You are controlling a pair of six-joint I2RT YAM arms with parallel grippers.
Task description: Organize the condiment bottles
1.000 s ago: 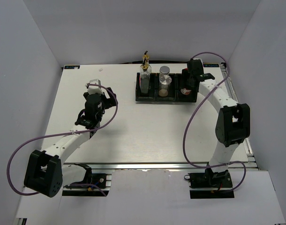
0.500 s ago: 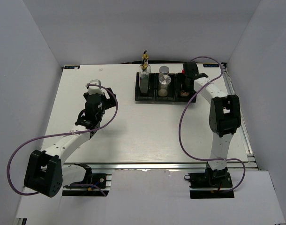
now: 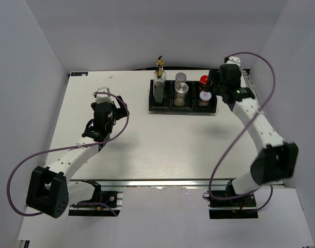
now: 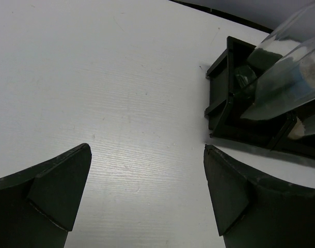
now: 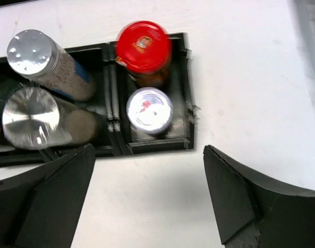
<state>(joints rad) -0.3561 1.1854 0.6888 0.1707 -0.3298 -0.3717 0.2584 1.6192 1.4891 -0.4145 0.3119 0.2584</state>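
Right end effector (image 5: 147,196) has backed off the black three-compartment tray (image 5: 186,77) toward the far right corner of the counter (image 3: 126,129), spread wide, empty. You see the red-lidded dark jar (image 5: 143,46) and small white-labelled jar (image 5: 149,110) paired in its right bay, likely sorted by size. Left end effector (image 4: 147,186) idles, released.

Left arm (image 3: 69,160) and right arm (image 3: 261,126): same build, white links, blocky black joint housings, black wrist modules. One purple cable per arm, left cable (image 3: 13,178) and right cable (image 3: 214,168), each running in a big loose loop. Black base mounts. Left hand (image 4: 146,149), right hand (image 5: 148,149): fingers (image 4: 49,191) matte black, wedge-shaped, bevelled inner faces.
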